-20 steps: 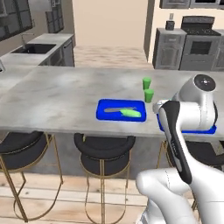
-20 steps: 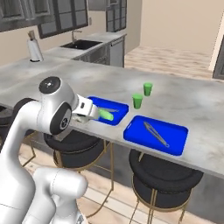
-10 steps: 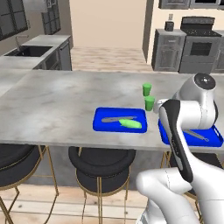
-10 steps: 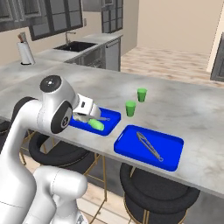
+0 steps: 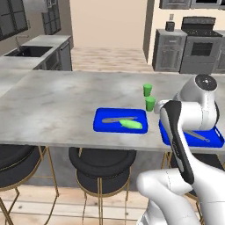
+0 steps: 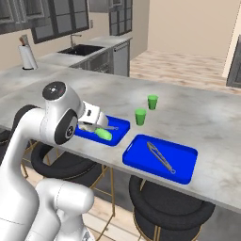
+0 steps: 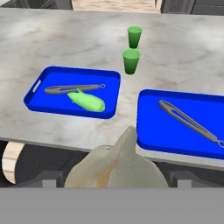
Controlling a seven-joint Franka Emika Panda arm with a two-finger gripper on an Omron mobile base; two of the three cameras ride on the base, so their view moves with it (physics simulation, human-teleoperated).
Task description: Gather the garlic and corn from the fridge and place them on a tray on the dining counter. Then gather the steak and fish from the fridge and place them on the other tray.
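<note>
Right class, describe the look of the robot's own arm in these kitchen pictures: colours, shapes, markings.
The arm is glossy white with rounded, tube-like links. A dark-grey disc caps the round joint, and a dark strip runs along one link. No cables or lettering are visible.

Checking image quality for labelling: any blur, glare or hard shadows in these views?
Left base view: even light, no glare on the dining counter. Right base view: likewise flat light. Hand view: the garlic looms large and soft-edged at the lens; the corn stays sharp.
</note>
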